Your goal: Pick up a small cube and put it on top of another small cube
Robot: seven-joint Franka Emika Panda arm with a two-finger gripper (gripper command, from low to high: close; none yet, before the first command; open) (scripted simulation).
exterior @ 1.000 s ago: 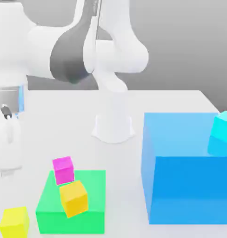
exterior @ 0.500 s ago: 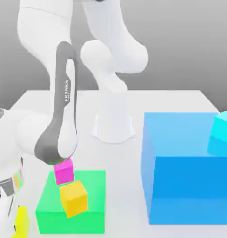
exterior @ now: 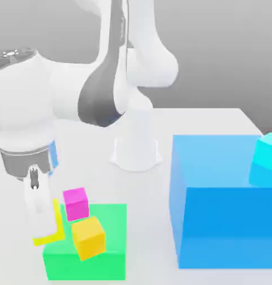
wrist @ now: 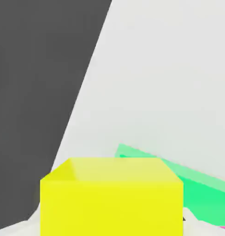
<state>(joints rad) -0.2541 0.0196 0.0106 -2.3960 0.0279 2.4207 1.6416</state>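
Half done, judging from this view: picked up already, the yellow cube (wrist: 112, 209), and clamped in the gripper (exterior: 42, 231) beside the green block (exterior: 88, 267). Remaining: to carry over another small cube, probably the magenta cube (exterior: 76, 204), lower and release.

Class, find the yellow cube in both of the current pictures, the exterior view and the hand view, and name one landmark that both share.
Exterior view: left of centre, behind the gripper's fingers, the yellow cube showing as an edge around them.
Hand view: large in the foreground, between the two fingers.
Shared landmark: the green block, partly behind the cube in the hand view.
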